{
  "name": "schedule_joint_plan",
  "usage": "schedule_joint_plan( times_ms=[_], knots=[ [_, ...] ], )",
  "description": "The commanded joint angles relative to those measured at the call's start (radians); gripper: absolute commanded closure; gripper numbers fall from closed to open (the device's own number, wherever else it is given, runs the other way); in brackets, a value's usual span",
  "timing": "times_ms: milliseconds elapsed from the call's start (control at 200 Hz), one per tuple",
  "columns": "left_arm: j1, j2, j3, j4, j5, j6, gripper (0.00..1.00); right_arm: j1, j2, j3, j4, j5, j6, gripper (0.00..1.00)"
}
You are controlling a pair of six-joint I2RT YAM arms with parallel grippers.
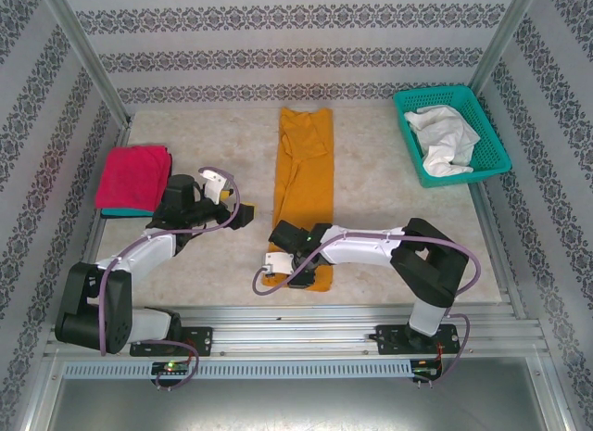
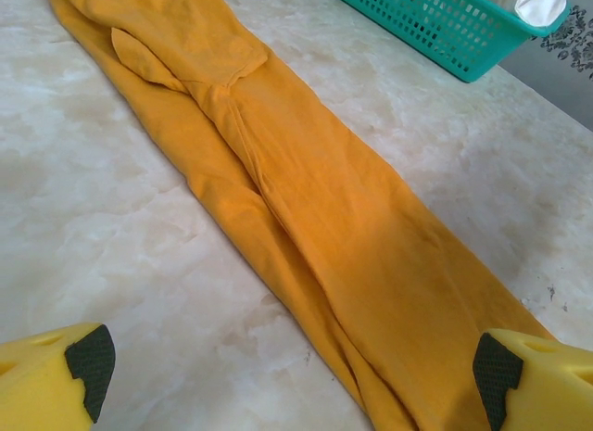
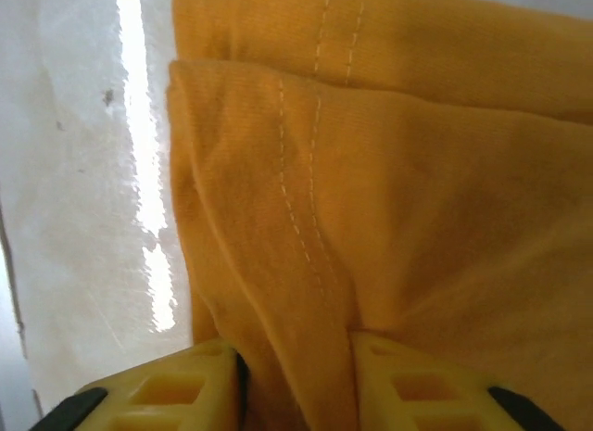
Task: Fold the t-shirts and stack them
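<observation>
While the left arm stretched in over the desk [image 1: 389,199], the far-left edge carried the magenta t-shirt [image 1: 134,174], folded into a neat block on top of the teal t-shirt [image 1: 125,211], of which just a thin strip peeked out along the near side. Next across, the left pincer [image 1: 243,214] sat just left of the mustard-orange t-shirt [image 1: 304,171], clear of its edge. From the left wrist its yellow fingers [image 2: 56,380] with their dark pads stood wide apart, gripping nothing, with marbled desk and orange cloth beyond them.

Centre stage, that mustard-orange t-shirt lay flat as a long narrow strip running from the far side toward the arms, sides folded in, a sleeve tucked over near the far end. At its near end the right pincer [image 1: 298,272] was down on the cloth. The right wrist view showed its two fingers [image 3: 408,380] drawn close, with a raised fold of the fabric lying between them, not yet pinched, and double stitching running up from the fingers.

Far right, in the back corner, the teal basket [image 1: 463,175] sat well apart from the shirt, a crumpled white cloth [image 1: 443,134] inside.
</observation>
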Motion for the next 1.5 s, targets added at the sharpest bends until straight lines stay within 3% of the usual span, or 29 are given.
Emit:
schedule_joint_plan(
  times_ms=[0,55,230,340,949,1124,1309,1384,1494],
  knots=[
    [0.016,-0.024,-0.004,-0.018,-0.012,0.023,0.00,0.015,0.000,-0.025,-0.063,0.051,-0.004,0.77],
    [0.017,-0.023,-0.004,-0.017,-0.013,0.023,0.00,0.015,-0.016,-0.030,-0.070,0.042,0.000,0.76],
    [0.017,-0.022,-0.001,-0.029,-0.021,0.026,0.00,0.037,-0.077,-0.040,-0.068,0.043,0.008,0.55],
    [0.016,-0.022,0.001,-0.032,-0.025,0.027,0.00,0.069,-0.092,-0.029,-0.076,0.051,0.019,0.53],
    [0.016,-0.029,-0.003,-0.043,-0.039,0.039,0.00,0.089,0.028,-0.050,-0.093,0.124,0.028,0.65],
    [0.016,-0.032,0.000,-0.042,-0.045,0.037,0.00,0.090,0.022,-0.051,-0.120,0.141,0.028,0.97],
    [0.017,-0.083,0.015,-0.031,-0.072,-0.032,0.00,0.076,-0.080,-0.084,-0.102,0.114,0.040,1.00],
    [0.017,-0.130,0.041,-0.091,-0.065,-0.041,0.00,0.062,-0.129,-0.087,-0.114,0.104,0.043,1.00],
    [0.016,-0.193,0.130,-0.308,-0.074,0.041,0.00,0.032,-0.194,-0.085,-0.135,0.100,0.024,1.00]
  ],
)
